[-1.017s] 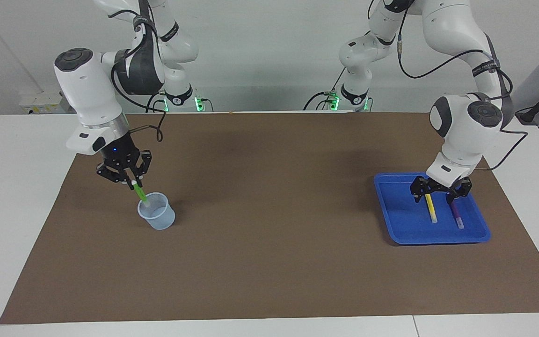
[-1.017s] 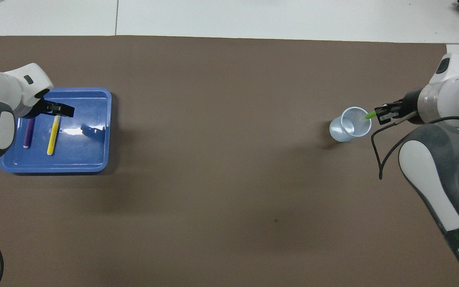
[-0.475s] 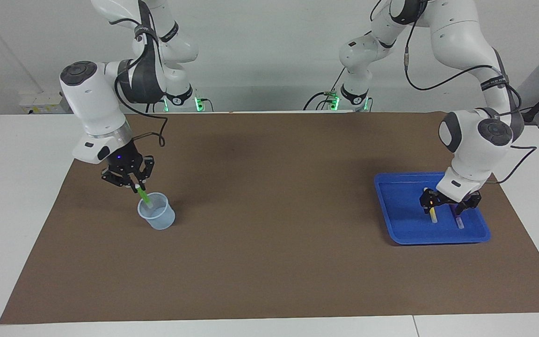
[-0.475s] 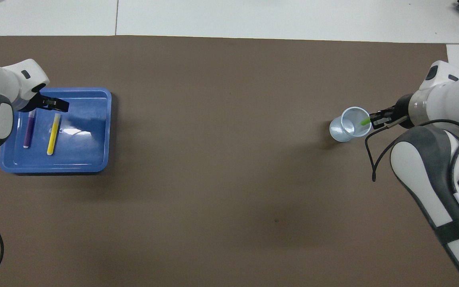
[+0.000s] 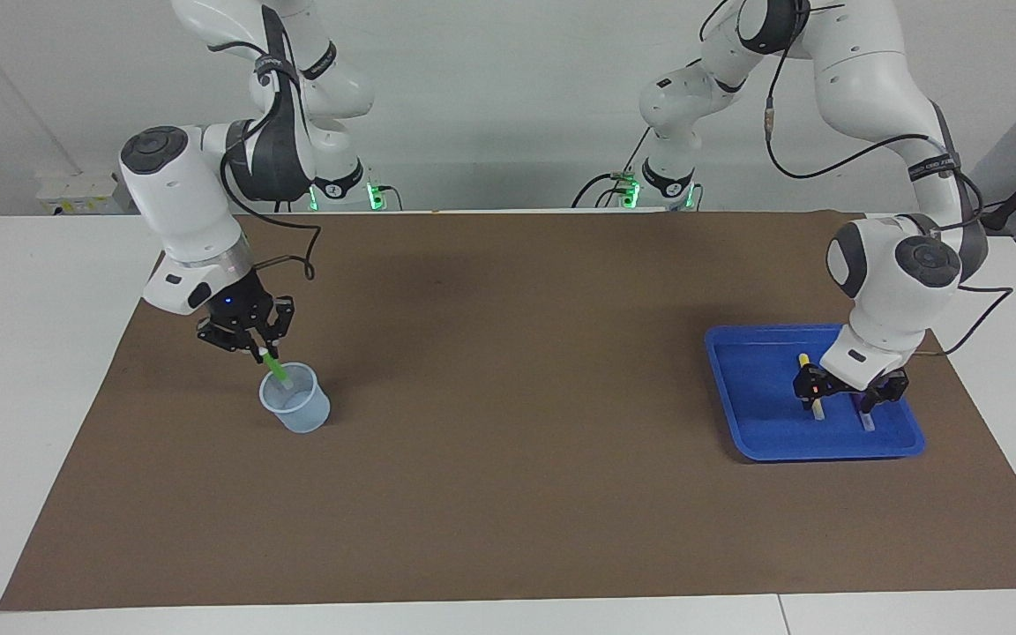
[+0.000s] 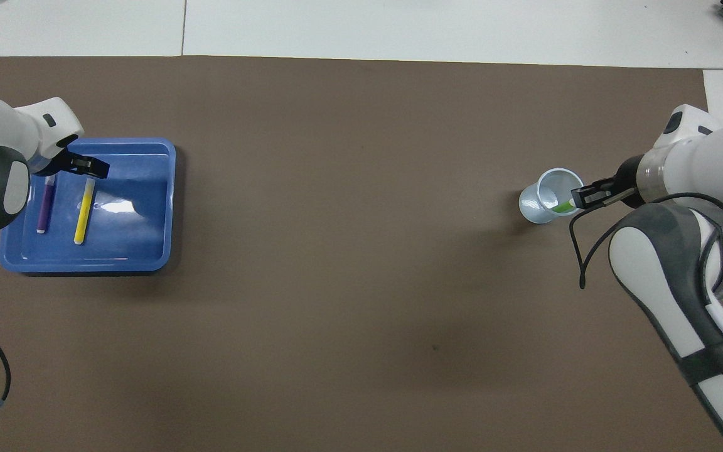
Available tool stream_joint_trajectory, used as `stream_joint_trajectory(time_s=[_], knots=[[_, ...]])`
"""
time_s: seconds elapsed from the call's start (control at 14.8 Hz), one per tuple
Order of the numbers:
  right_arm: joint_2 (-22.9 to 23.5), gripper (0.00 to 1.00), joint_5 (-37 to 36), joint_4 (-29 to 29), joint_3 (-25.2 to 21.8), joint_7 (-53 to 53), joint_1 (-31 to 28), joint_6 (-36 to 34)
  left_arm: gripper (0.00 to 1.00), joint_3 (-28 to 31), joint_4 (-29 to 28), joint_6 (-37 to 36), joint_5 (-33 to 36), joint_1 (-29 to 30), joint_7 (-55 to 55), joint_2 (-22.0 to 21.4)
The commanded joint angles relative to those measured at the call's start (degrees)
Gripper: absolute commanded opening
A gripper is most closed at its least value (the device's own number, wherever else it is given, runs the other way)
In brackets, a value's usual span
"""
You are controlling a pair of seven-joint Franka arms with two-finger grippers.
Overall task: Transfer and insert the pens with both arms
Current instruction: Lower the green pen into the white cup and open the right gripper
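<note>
Showing no legible pen (image 6: 83, 211) labels

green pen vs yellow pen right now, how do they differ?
Place: the green pen stands tip-down in the cup; the yellow pen lies in the blue tray.
Pose: the green pen is tilted, leaning on the cup's rim; the yellow pen lies flat beside the purple pen.
Claws: the right claw is at the green pen's top; the left claw is low over the yellow pen.
Both are slim markers.

High facing camera, steep overhead camera, both covering the brown mat (image 5: 508, 494)
</note>
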Motion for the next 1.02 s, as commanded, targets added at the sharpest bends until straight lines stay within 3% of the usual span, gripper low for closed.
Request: stream_joint_trajectory(time_s=[0.0, 0.2, 0.47, 0.95], knots=[[-0.48, 1.00, -0.18, -0.78, 0.47, 0.98, -0.16, 1.20, 0.95, -0.70, 1.17, -2.27, 0.76, 2.03, 1.13, 1.08], [-1.18, 1.00, -0.26, -0.26, 0.47, 0.54, -0.25, 0.41, 0.93, -0.88, 1.17, -6.67, -0.82, 2.57, 1.13, 0.90], [-4.08, 1.00, -0.26, -0.26, 1.09, 0.54, 0.10, -3.36, 0.85, -0.97, 0.03, -6.41, -0.91, 2.57, 1.21, 0.81], [-9.79, 1.00, -0.17, 1.76, 1.79, 0.28, 1.59, -15.57, 0.82, -1.06, -2.17, -5.97, -1.09, 3.27, 1.21, 0.64]])
